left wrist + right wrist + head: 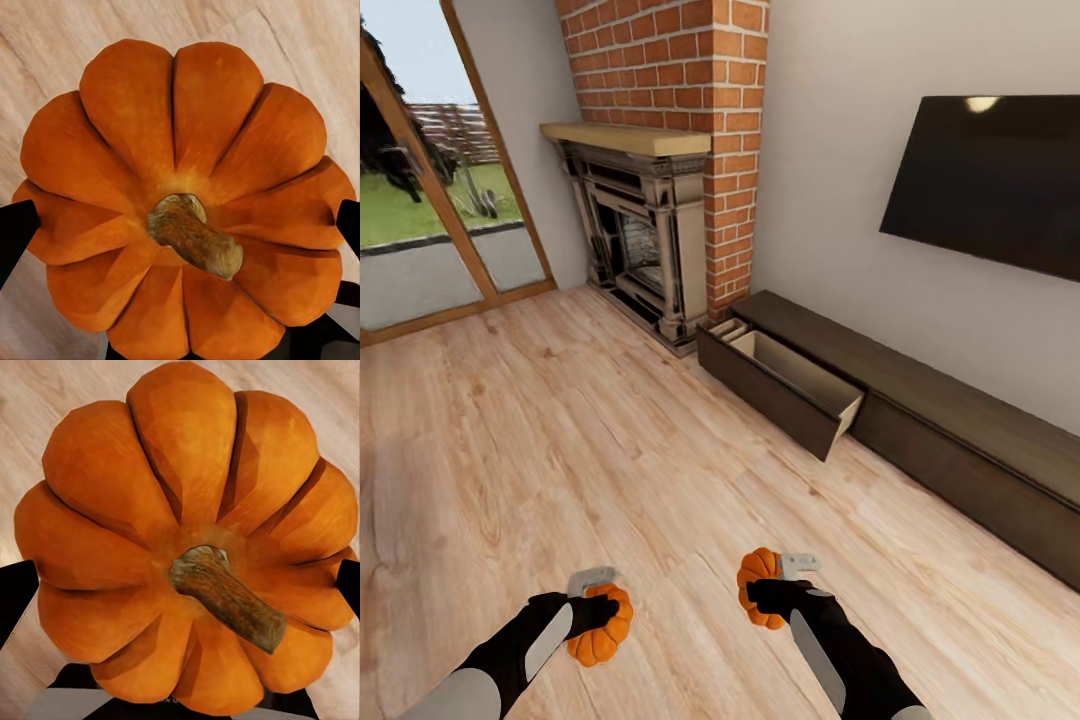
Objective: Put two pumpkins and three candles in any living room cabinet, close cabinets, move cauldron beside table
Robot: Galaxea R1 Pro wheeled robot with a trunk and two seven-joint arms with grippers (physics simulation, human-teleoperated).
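At lower centre two pumpkins (602, 628) (758, 585) are held, one in each gripper; the cabinet (920, 420) runs from centre to right edge, its open drawer (785, 385) beside the fireplace (640, 240).

Both arms have pale grey forearm shells that pass into matte black wrist housings. The left gripper (598, 597) is black with a small light-grey block at its 12 o'clock; the right gripper (772, 583) carries one at its 2 o'clock. Black fingers (16, 229) show at the wrist views' edges.
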